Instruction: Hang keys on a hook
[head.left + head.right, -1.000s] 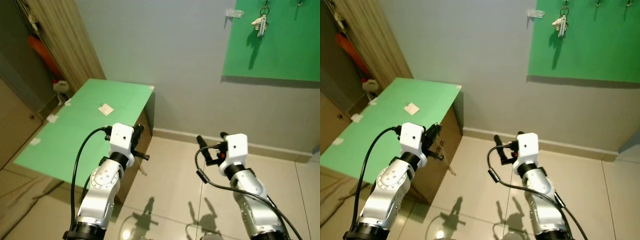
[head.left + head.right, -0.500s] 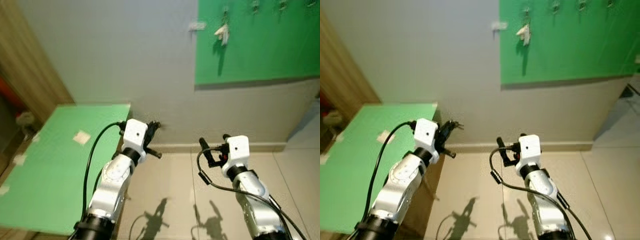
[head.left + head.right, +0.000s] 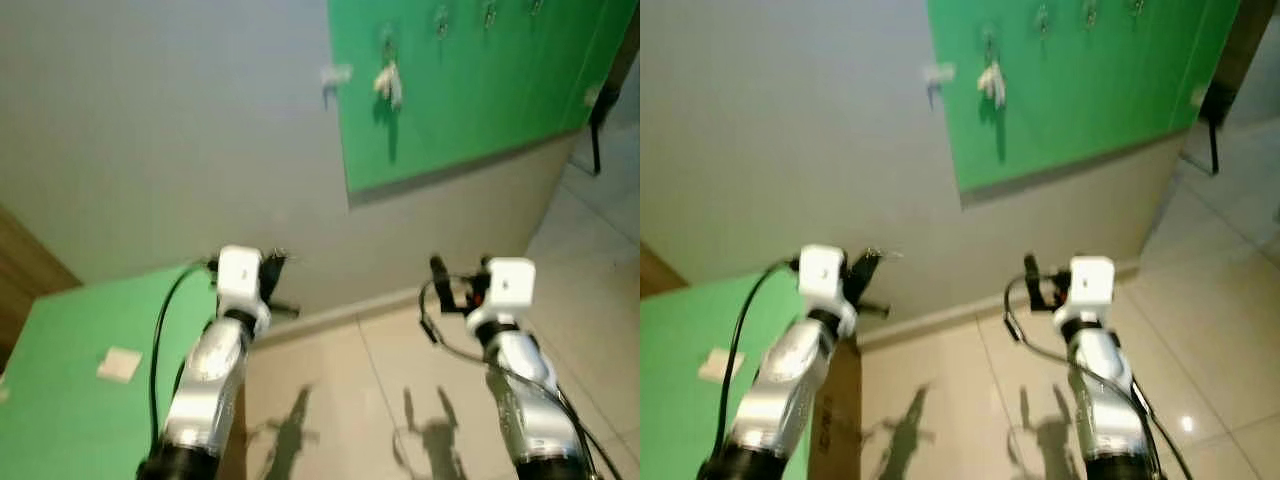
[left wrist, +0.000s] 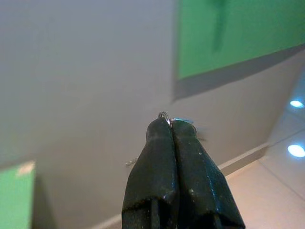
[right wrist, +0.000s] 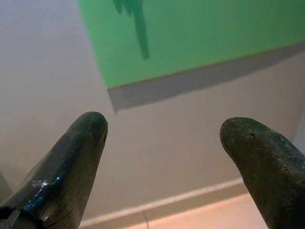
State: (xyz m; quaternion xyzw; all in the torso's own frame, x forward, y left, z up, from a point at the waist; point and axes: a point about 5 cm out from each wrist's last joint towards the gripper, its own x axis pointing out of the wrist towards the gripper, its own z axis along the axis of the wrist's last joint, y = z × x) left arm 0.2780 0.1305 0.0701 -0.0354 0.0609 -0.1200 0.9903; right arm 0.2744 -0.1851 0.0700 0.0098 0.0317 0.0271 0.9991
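Keys (image 3: 387,82), a small pale bunch, already hang from a hook on the green board (image 3: 470,90) in the upper middle of the left eye view, blurred, with more hooks in a row to their right along the top edge. A small pale piece of tape sticks to the grey wall (image 3: 160,130) at the left edge of the board. Lower left, the left end effector (image 3: 271,268) is raised before the wall, above the far edge of the green worktop (image 3: 70,400), on which a pale square of paper (image 3: 119,364) lies. Lower right, the right end effector (image 3: 458,282) is raised over the tiled floor (image 3: 380,400), where both arms cast shadows. The right eye view gives the same scene shifted left, with the board (image 3: 1080,90) filling the upper right and a dark object (image 3: 1212,125) at its right edge. In the left wrist view the left end effector's fingers (image 4: 162,167) are pressed together, and a thin metal key ring (image 4: 165,116) peeps out at their tips, nipped between them; the board's lower corner shows in the upper right of that frame. In the right wrist view the right end effector (image 5: 164,133) is spread wide with nothing between its fingers (image 5: 76,157), facing the wall and the board's lower edge.
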